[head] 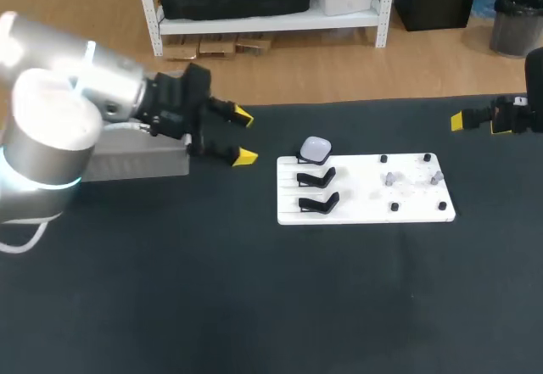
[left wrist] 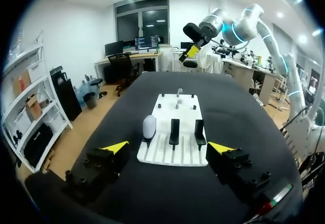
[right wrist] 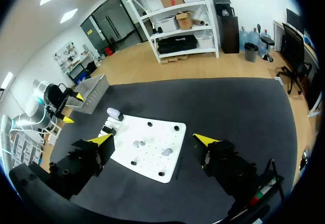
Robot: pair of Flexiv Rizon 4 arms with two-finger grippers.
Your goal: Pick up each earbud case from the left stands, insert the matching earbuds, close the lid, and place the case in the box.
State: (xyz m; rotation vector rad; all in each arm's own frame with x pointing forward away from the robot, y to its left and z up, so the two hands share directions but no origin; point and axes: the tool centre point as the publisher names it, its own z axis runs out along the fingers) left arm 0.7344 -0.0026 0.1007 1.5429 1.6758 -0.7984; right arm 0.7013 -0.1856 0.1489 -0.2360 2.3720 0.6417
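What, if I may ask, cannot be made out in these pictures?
- Grey metal box: head view, left arm covers most; inside unseen anywhere.
- Small grey earbuds on the flat white board: too small in every view to tell left from right.
- Rounded white earbud case: lid seam too small to see, all views.

Black table [head: 254, 306], seen from above in the head view. Lying flat on it, toward 2 o'clock from the centre: white rectangular board [head: 407, 209], long sides running from 9 to 3 o'clock, grooved at the 9 o'clock end. Toward 10 o'clock, near the far edge: grey box [head: 140, 164], resting directly on the black top, well apart from the board, at its 9 o'clock side.
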